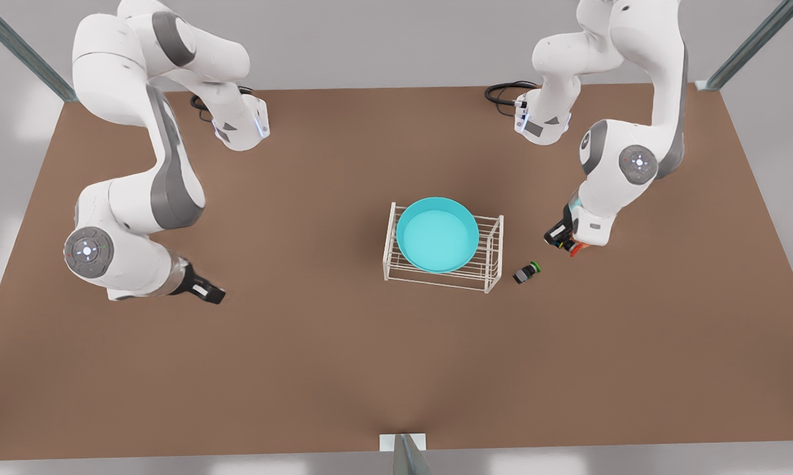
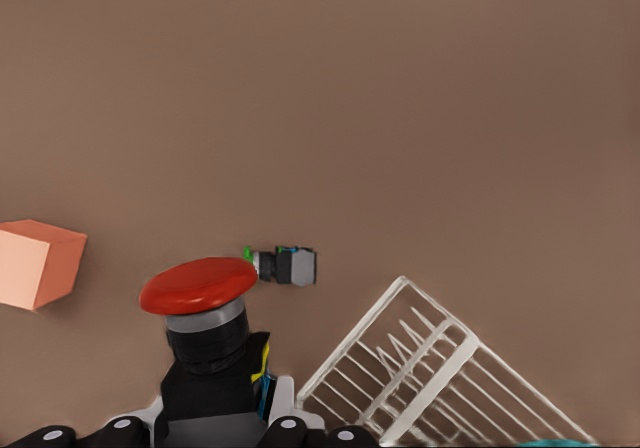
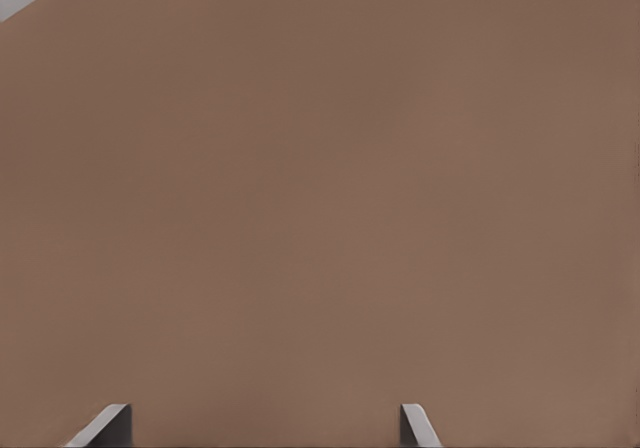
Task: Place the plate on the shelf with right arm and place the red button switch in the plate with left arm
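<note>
Right now the round shallow turquoise plate (image 1: 437, 235) sits on the top tier of the small white wire shelf (image 1: 492, 264), which stands near the middle of the brown worktop (image 1: 304, 343); the plate covers most of the rack's length, and its rim reaches past the bars on the side toward the worktop's far edge. The left gripper (image 1: 566, 243), on the arm at the front view's right, hangs low over the worktop between the shelf and that side's edge, and its jaws are clenched on the tiny black-bodied switch with the round red cap (image 2: 198, 286); in the left wrist view the red cap stands up above the black body, with small yellow and blue marks on its side, and the pads (image 2: 284, 428) press at its base. Just beside the shelf's corner, on the worktop and apart from the held one, lies a similar small black switch with a green cap (image 1: 526, 272), tipped on its side. An orange cube (image 2: 38, 262) rests on the worktop farther off, seen in the left wrist view. The right gripper (image 1: 205, 291), on the arm at the front view's left, waits low over bare worktop well apart from the shelf, and its jaws are released, with the two fingertips (image 3: 102, 427) spread wide.
</note>
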